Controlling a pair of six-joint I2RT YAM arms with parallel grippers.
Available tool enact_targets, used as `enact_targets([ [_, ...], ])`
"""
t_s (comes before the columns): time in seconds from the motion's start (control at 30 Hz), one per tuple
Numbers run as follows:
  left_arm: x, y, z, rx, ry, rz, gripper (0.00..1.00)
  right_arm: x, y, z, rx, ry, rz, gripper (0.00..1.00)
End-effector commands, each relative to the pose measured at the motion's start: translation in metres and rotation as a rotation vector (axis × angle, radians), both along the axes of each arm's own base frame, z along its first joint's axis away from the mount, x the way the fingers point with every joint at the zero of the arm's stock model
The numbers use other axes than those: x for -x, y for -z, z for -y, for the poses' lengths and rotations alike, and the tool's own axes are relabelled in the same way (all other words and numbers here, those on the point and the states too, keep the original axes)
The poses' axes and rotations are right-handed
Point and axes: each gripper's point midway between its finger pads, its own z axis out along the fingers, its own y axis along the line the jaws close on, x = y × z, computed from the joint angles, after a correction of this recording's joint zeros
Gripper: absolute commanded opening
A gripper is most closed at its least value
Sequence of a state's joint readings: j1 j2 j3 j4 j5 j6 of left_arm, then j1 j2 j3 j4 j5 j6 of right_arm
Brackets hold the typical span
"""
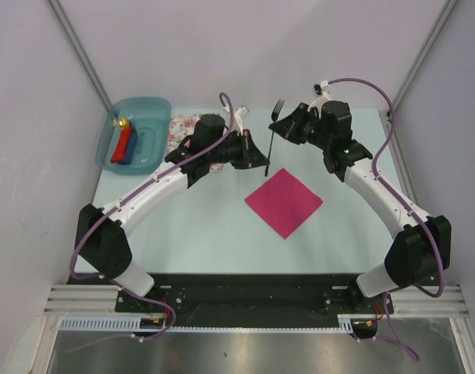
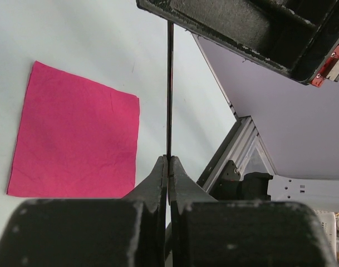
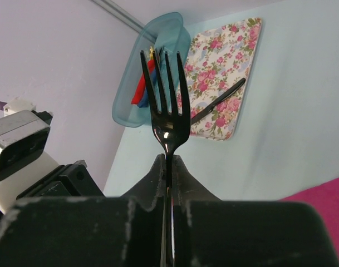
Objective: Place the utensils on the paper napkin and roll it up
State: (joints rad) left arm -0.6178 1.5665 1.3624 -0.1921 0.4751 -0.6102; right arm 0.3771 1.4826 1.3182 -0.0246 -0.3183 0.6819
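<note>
Top view: the fork (image 1: pixel 270 148) sits at 11 o'clock from the paper napkin (image 1: pixel 284 201), seemingly clear of the table, with 2 pincers on it, probably a handover.

Left wrist view: the left gripper (image 2: pixel 168 167) is clamped on the handle's end, with the napkin at 9 o'clock.

Right wrist view: the right gripper (image 3: pixel 168 167) pinches the neck below the tines. The knife (image 3: pixel 216 103) lies on the floral cloth (image 3: pixel 225 72) at 1 o'clock.

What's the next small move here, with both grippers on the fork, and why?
Probably open the left gripper: it and the right gripper are both shut on the fork, left on the handle, right just below the tines. Once it is freed, the right one could carry it to the napkin, which lies bare.
</note>
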Motion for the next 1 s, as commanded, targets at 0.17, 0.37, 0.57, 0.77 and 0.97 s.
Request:
enact_targets([
  [0.17,0.0,-0.009,-0.017,-0.03,0.003,0.068,0.72,-0.001,-0.013,0.024,0.065,0.048,0.061,0.0],
  [0.37,-0.035,-0.036,-0.114,-0.097,-0.179,0.197,1.0,0.009,0.044,0.077,0.314,0.017,-0.065,0.0],
  [0.57,-0.058,-0.063,-0.214,-0.172,-0.399,0.324,1.0,0.026,0.102,0.1,0.456,0.028,-0.176,0.0],
  [0.77,-0.06,-0.058,-0.267,-0.452,-0.422,0.357,1.0,0.011,0.141,0.096,0.564,0.035,-0.195,0.0],
  [0.97,-0.062,-0.04,-0.258,-0.35,-0.443,0.378,1.0,0.001,0.178,0.089,0.561,0.056,-0.314,0.0],
])
